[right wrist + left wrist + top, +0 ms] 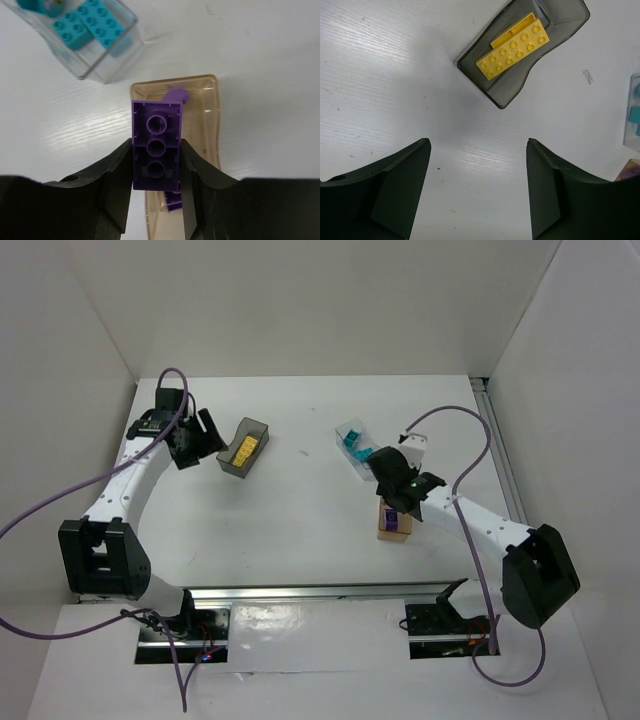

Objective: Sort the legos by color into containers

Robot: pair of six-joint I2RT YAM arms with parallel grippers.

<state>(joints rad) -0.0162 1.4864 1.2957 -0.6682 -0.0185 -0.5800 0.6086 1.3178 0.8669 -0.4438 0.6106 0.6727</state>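
Observation:
My right gripper (156,150) is shut on a purple brick (156,145), underside towards the camera, held above the tan-orange bin (207,125). That bin (394,528) holds other purple bricks (175,96). The clear bin (107,65) beside it holds teal bricks (95,22); it also shows in the top view (352,445). The smoky dark grey bin (520,55) holds yellow bricks (514,52), and stands right of my left gripper (210,435). My left gripper (477,185) is open and empty over bare table.
White walls stand round the table (300,510) on three sides. A metal rail (320,592) runs along the near edge between the two arm bases. A rail (500,450) also runs along the right edge.

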